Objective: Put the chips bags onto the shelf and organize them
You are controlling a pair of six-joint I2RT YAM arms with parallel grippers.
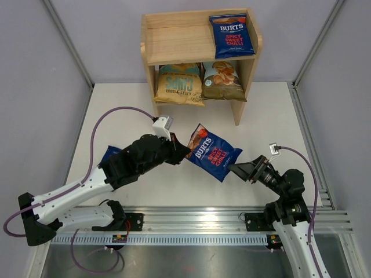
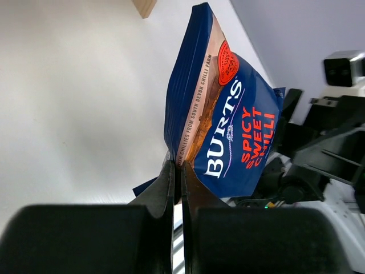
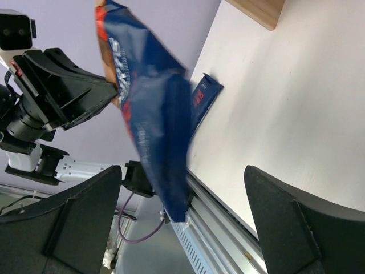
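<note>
My left gripper [image 1: 186,152] is shut on the corner of a dark-blue Burts bag [image 1: 212,153] and holds it above the table; the left wrist view shows the fingertips [image 2: 173,171] pinching its lower edge [image 2: 228,125]. My right gripper [image 1: 233,169] is open at the bag's other end; in the right wrist view the bag [image 3: 154,114] hangs between the wide-apart fingers [image 3: 85,217], untouched. A second Burts bag [image 1: 232,33] lies on the shelf's [image 1: 174,40] upper tier. The tan-and-teal bag [image 1: 179,84] and the Cassava bag [image 1: 222,80] sit on the lower tier. A third Burts bag [image 1: 110,154] lies on the table, partly under my left arm.
The third bag also shows in the right wrist view [image 3: 204,98], flat on the white table. The slotted rail [image 1: 191,223] runs along the near edge. Grey walls close in the table on both sides. The shelf's upper tier has bare wood to the left.
</note>
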